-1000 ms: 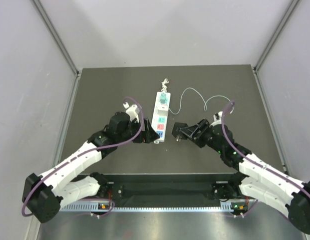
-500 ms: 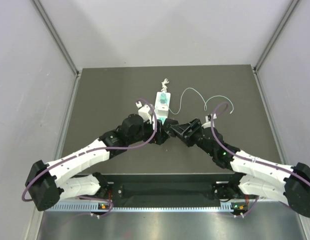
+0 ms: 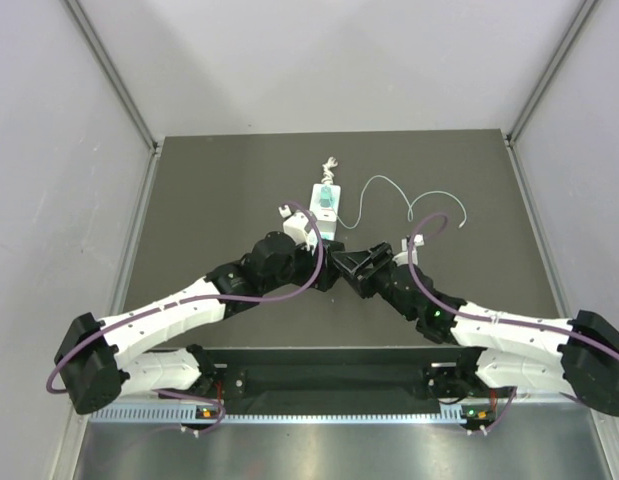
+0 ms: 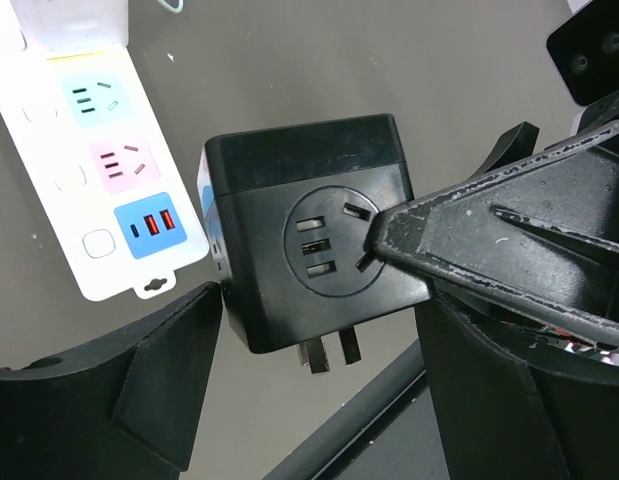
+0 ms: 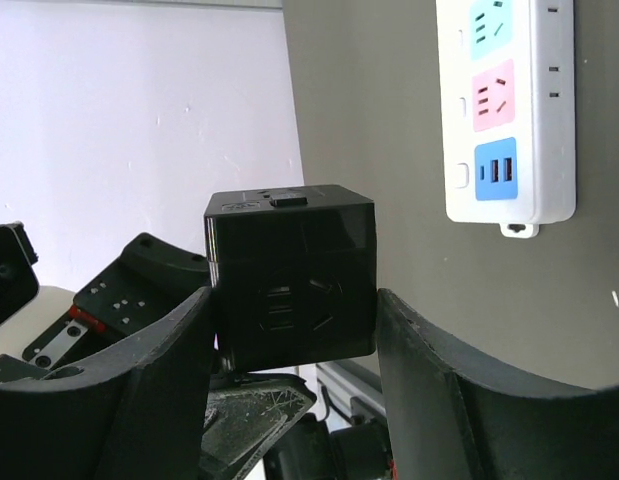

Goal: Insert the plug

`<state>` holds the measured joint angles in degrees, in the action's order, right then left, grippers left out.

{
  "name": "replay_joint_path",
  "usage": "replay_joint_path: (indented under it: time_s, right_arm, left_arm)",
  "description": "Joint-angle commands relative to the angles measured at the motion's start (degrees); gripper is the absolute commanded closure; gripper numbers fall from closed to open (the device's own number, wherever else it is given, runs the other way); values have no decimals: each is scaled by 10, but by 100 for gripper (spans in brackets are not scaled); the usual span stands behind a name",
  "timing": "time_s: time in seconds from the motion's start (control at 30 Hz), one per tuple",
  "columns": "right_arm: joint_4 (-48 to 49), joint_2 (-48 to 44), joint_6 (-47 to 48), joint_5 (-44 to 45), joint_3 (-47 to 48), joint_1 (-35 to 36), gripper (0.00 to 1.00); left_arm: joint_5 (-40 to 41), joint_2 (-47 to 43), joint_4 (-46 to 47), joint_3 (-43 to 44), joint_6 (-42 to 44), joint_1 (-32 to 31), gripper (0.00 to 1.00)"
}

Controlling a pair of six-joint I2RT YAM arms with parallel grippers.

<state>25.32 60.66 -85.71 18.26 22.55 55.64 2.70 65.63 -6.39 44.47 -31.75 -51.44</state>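
Both arms have just met over the power strip's [image 3: 323,218] near end, right gripper [image 5: 292,300] clamping a black adapter cube [image 4: 299,230], left gripper [image 4: 319,300] straddling it, grip unclear (a handover, I'd guess), while the plug [image 3: 328,197] sits untouched at the strip's end nearer the desk's [image 3: 219,180] far edge.

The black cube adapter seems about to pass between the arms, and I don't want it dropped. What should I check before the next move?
1. The right gripper holds the black cube adapter between both fingers: ok.
2. The left gripper stands open around the cube: ok.
3. The left fingers touch the cube's sides: cannot tell.
4. The cube's prongs are clear of both grippers: ok.
5. The teal socket and pink socket on the power strip are free: ok.
6. The teal plug at the strip's far end is fully seated: cannot tell.
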Motion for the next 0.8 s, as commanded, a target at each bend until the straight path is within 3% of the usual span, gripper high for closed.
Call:
replay_joint_path:
  time_s: [0.0, 0.13, 0.23, 0.4, 0.57, 0.7, 0.77]
  right_arm:
    - [75, 3, -19, 15, 27, 26, 92]
    - [82, 9, -24, 23, 29, 35, 92]
    - [80, 9, -18, 27, 34, 41, 92]
    - [78, 4, 9, 21, 34, 45, 84]
    - [64, -17, 13, 28, 15, 45, 80]
    - [73, -29, 32, 29, 4, 45, 70]
    - [64, -43, 55, 33, 5, 45, 59]
  left_arm:
    - [24, -10, 51, 19, 8, -1, 19]
    - [32, -11, 49, 18, 6, -1, 25]
    - [49, -9, 38, 21, 2, -1, 40]
    - [38, -10, 25, 32, -4, -1, 75]
    - [28, -24, 15, 42, -7, -1, 97]
    - [17, -32, 8, 53, -7, -1, 100]
    - [2, -39, 15, 52, -6, -1, 100]
